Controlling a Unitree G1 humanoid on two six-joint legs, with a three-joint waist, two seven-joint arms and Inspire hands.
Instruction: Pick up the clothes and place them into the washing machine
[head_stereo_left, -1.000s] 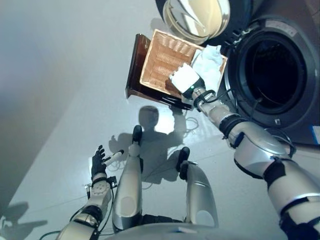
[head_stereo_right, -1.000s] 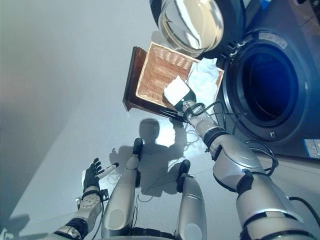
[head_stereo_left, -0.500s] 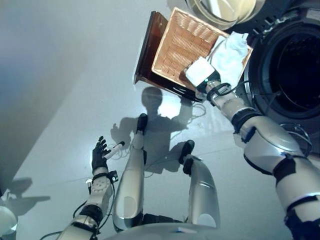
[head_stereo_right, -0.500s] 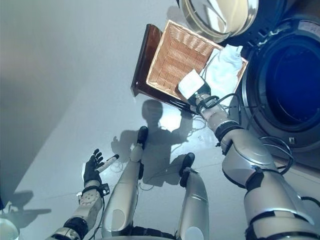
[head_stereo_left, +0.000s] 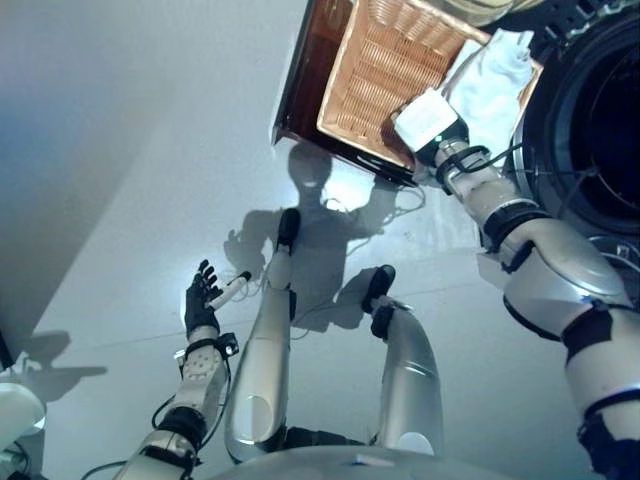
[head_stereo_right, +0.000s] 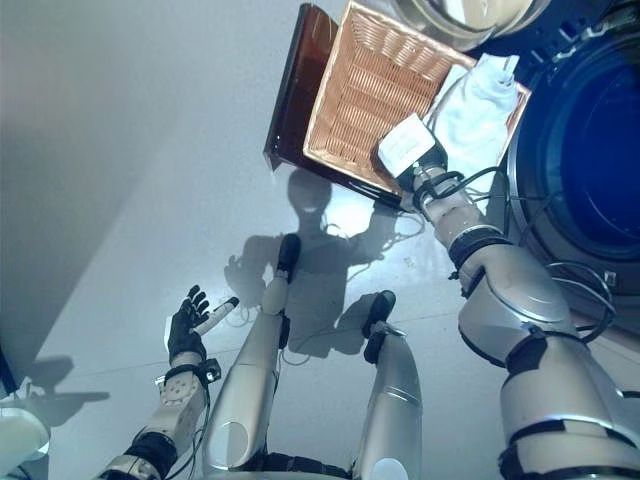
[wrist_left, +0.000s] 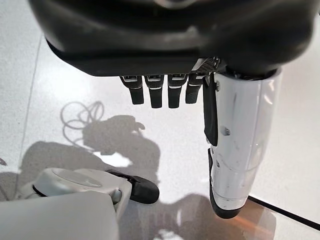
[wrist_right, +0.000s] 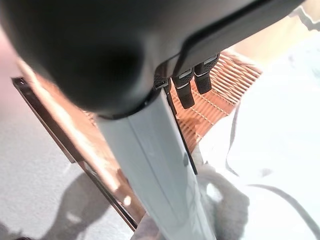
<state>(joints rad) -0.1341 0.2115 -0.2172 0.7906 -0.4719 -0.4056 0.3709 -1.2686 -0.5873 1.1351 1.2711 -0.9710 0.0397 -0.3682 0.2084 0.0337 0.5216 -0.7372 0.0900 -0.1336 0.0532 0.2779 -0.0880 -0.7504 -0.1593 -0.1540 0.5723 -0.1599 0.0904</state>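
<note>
A white cloth lies bunched at the right end of a wicker basket, next to the washing machine's dark drum opening. My right hand, white cover on its back, reaches over the basket's near edge just left of the cloth. In the right wrist view its fingers are straight above the wicker, holding nothing, with the cloth beside them. My left hand hangs low at the left over the floor, its fingers straight and empty.
The basket rests on a dark wooden stand on the pale floor. The washer's round glass door stands swung open above the basket. A white rounded object shows at the lower left edge.
The whole picture has shifted, so the camera moved. My right hand has moved lower at the basket's near edge beside the cloth. The left hand is unchanged.
</note>
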